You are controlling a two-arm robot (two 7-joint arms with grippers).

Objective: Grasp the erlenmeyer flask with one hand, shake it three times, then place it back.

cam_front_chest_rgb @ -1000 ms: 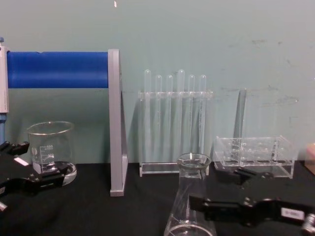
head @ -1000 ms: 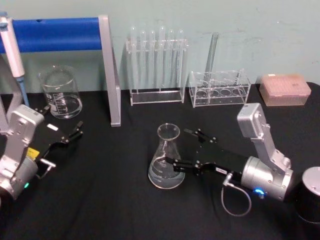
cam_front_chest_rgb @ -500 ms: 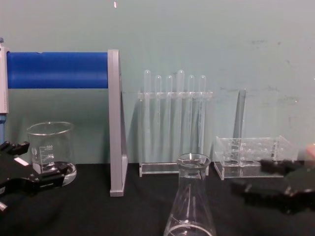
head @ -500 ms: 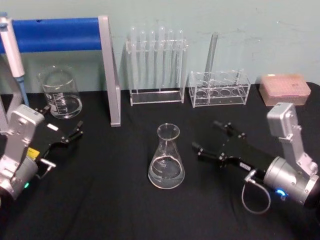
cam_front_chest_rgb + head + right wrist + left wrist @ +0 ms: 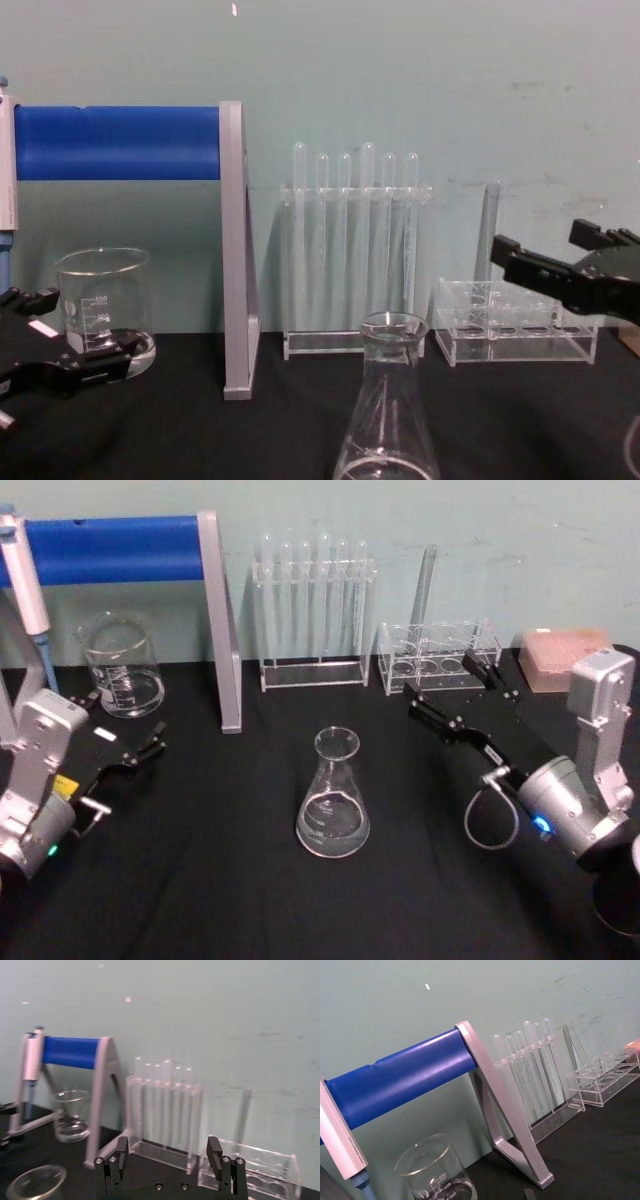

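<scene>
Head view: the flask (image 5: 334, 798) stands upright mid-tabletop (image 5: 250, 900), free of both claws. The right claw (image 5: 462, 694) hangs raised to its far right, fingers wide apart, holding nothing. The left claw (image 5: 130, 738), also spread and empty, sits far left beside the beaker (image 5: 121, 666).

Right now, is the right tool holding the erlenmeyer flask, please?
No, the right tool is open and raised near the rack, apart from the erlenmeyer flask standing alone on the table.

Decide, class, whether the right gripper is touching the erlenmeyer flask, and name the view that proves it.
Apart. The head view shows the right gripper raised and open near the small clear rack, with bare black table between it and the erlenmeyer flask standing upright.
</scene>
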